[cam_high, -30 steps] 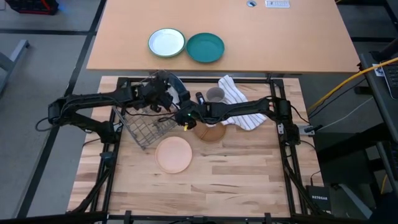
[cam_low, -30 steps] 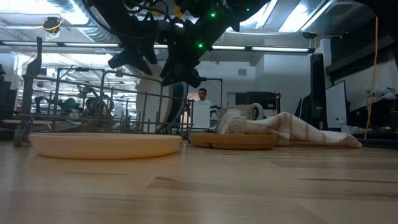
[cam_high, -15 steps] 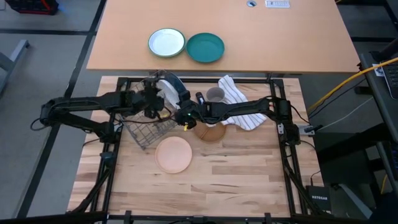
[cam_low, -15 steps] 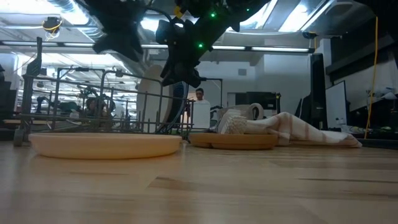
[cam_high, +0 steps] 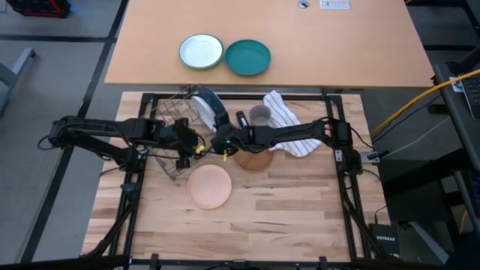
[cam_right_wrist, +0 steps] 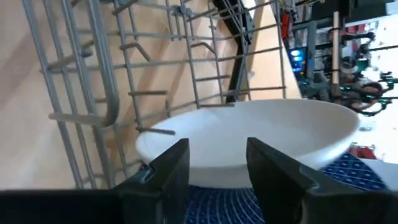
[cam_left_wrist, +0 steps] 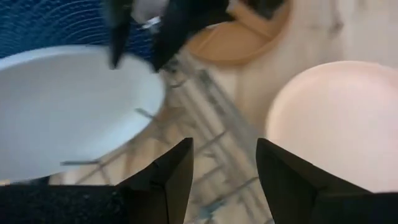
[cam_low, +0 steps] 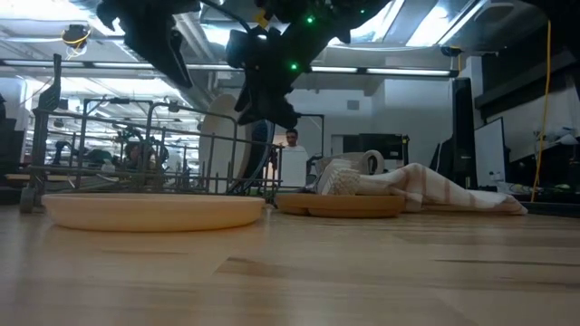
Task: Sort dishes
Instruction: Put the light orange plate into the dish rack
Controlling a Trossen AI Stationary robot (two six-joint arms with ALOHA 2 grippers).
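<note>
I count one dish of three sorted so far: the dark blue plate (cam_high: pixel 211 109) stands on edge in the wire rack (cam_high: pixel 169 161), which sits toward the far left corner of the table (cam_high: pixel 285 217). The pink plate (cam_high: pixel 209 185) lies flat just outside the rack on the side toward the near edge. The wooden plate (cam_high: pixel 259 160) lies flat near the middle of the table, partly under my right arm. I judge both are yet to be racked. My right gripper (cam_high: pixel 222 142) hovers at the rack's right side, close against the blue plate; its fingers are spread and I see nothing pinched between them. My left gripper (cam_high: pixel 186 142) hangs over the rack's near side, released and empty, and its wrist view looks down past the rack wires toward the pink plate, so I take that for the next pick. At the far edge a striped towel (cam_high: pixel 289 112) lies crumpled with a cup (cam_high: pixel 259 115) on it. The table is pale butcher block in a black frame. Beyond it a tan table (cam_high: pixel 337 45) carries a white plate with a green rim (cam_high: pixel 200 51) and a teal plate (cam_high: pixel 247 57), neither of them mine to sort. The low view shows a lit workshop with a person (cam_low: pixel 292 139) far off.
</note>
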